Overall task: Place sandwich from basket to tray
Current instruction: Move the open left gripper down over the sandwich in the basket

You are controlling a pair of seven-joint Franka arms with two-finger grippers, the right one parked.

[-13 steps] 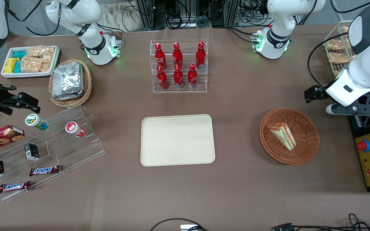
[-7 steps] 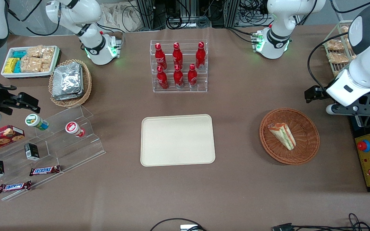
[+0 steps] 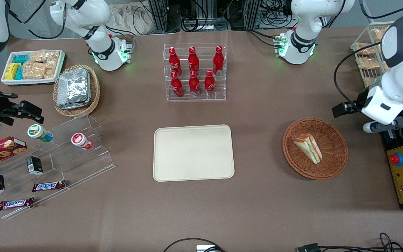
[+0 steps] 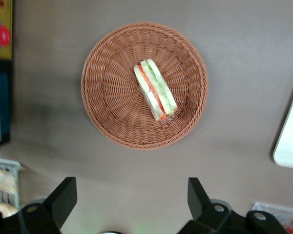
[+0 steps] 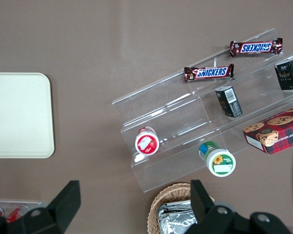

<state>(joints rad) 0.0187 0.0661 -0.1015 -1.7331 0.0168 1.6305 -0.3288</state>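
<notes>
The sandwich (image 3: 308, 148) (image 4: 155, 89), pale bread with green and red filling, lies in the round reddish-brown basket (image 3: 338, 140) (image 4: 112, 97). The cream tray (image 3: 193, 153) (image 4: 290, 141) (image 5: 19, 114) sits flat at the table's middle, with nothing on it. My gripper (image 3: 385, 123) (image 4: 132, 187) hangs above bare table beside the basket, toward the working arm's end. It is open with nothing between its fingers (image 4: 63, 195), and it is well apart from the sandwich.
A yellow-and-black control box (image 3: 402, 175) with a red button lies at the table edge beside the basket. A wire rack of bread packets (image 3: 367, 56) stands farther from the camera. A clear rack of red bottles (image 3: 194, 71) stands above the tray.
The working arm has shifted slightly toward its own end of the table, and the gripper moved a little with it. Sandwich, basket and tray have not moved.
</notes>
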